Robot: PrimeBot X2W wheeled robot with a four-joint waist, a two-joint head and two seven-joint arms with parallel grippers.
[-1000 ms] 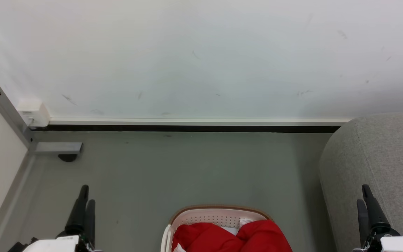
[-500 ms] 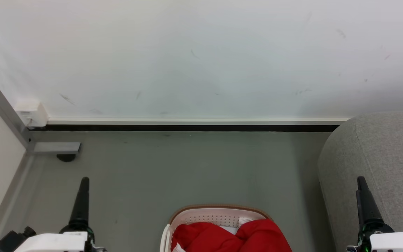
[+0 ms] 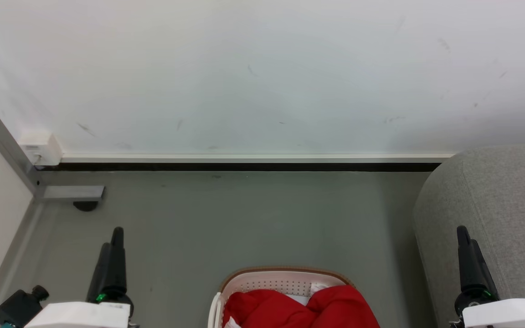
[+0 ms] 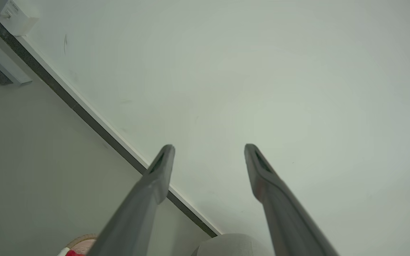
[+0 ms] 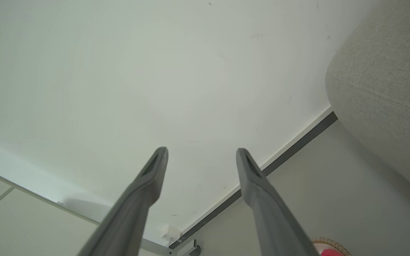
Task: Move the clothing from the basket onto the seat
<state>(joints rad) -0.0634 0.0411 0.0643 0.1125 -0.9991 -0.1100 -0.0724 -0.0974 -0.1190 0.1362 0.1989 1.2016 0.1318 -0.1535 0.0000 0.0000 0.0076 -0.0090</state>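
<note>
Both wrists just rolled; left fingers [image 3: 114, 241] and right fingers [image 3: 466, 241] stay wide, empty. No change to clothing [image 3: 290, 310]: in basket [image 3: 285, 271], between both finger pairs; seat [image 3: 495, 205] just behind the right pair. My read: still pre-grasp, nothing transferred yet.

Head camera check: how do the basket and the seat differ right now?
The basket is white perforated plastic with a brown woven rim; the seat is light-grey fabric. The basket holds red clothing; the visible part of the seat bears none. The basket sits low at centre; the seat looms far bulkier at the right. Both stand on the grey floor and have rounded outlines.
</note>
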